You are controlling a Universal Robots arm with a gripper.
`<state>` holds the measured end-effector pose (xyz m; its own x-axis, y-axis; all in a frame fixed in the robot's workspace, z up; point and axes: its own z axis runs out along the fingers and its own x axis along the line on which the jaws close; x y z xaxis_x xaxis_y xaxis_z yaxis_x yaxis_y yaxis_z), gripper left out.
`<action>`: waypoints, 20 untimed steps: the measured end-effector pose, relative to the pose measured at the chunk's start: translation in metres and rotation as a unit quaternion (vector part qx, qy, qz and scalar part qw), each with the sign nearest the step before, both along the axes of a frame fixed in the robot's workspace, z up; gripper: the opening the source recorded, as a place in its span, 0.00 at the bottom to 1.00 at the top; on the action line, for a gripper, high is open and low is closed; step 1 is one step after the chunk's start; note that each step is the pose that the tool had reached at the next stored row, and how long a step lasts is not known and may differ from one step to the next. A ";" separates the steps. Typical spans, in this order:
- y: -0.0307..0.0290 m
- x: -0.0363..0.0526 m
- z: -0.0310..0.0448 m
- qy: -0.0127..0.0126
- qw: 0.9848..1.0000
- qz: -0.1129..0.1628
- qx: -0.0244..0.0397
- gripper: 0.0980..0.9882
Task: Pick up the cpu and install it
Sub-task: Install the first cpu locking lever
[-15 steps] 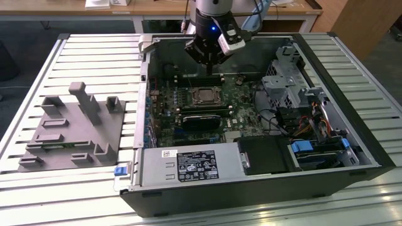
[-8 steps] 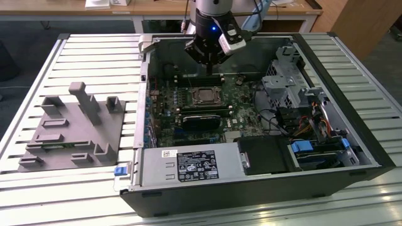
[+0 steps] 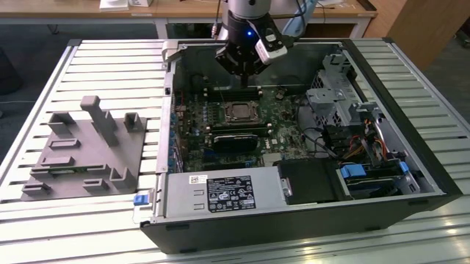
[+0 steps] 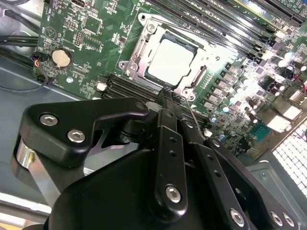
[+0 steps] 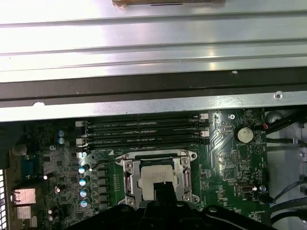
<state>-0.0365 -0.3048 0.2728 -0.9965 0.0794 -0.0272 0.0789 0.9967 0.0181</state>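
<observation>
The cpu [image 4: 171,58] lies flat in its socket [image 4: 139,57] on the green motherboard [image 4: 86,28] inside the open computer case [image 3: 411,165], which rests on its side on the slatted tabletop [image 3: 110,66] so the board faces up and can be reached from above. The chip's pale metal lid shows level within the silver frame, so it looks seated, probably already placed; whether the frame is latched I cannot tell. The gripper [image 4: 169,96] hangs above the board at the socket's edge, on the side toward the memory slots [image 5: 144,132]. In the second wrist view its two slim black fingers [image 4: 166,103] are pressed together with nothing between them, their tips near the frame rim and just short of the chip, not touching its lid. In the first wrist view the dark tips [image 5: 160,191] overlap the near edge of the chip [image 5: 156,179]. In the exterior view the gripper [image 3: 246,69] sits above and behind the chip [image 3: 238,111], and a grey holder block [image 3: 88,148] stands well apart on the exterior view's left.
</observation>
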 end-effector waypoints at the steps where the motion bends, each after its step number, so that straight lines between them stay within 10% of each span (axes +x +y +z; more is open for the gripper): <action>1: 0.0000 -0.0007 0.0000 0.000 1.000 0.000 0.000 0.01; 20: 0.0000 -0.0334 -0.0036 0.000 1.000 0.002 0.000 0.01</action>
<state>-0.0699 -0.3048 0.2693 -0.9968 0.0751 -0.0270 0.0746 0.9970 0.0186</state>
